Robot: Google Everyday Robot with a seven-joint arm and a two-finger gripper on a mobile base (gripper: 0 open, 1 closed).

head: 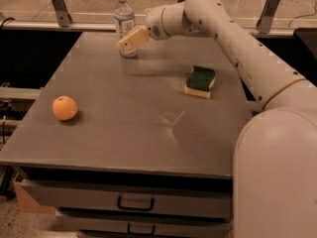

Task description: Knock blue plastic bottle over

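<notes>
One blue plastic bottle stands upright on the table. Just before its label hangs the gripper, fingers spread open, holding nothing

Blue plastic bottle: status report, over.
Gripper at blue plastic bottle, across its lower part in view; contact unclear. Bottle upright, not yet knocked over. Sponge and orange well apart, nothing in the way.

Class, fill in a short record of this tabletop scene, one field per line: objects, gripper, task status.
bottle: clear bluish plastic bottle, white cap, upright at the far edge
gripper: tan gripper, overlapping the bottle's lower half; contact unclear
orange: round orange fruit, left side
sponge: green-and-yellow sponge, right side
surface: grey table
status: bottle not yet knocked over
</notes>
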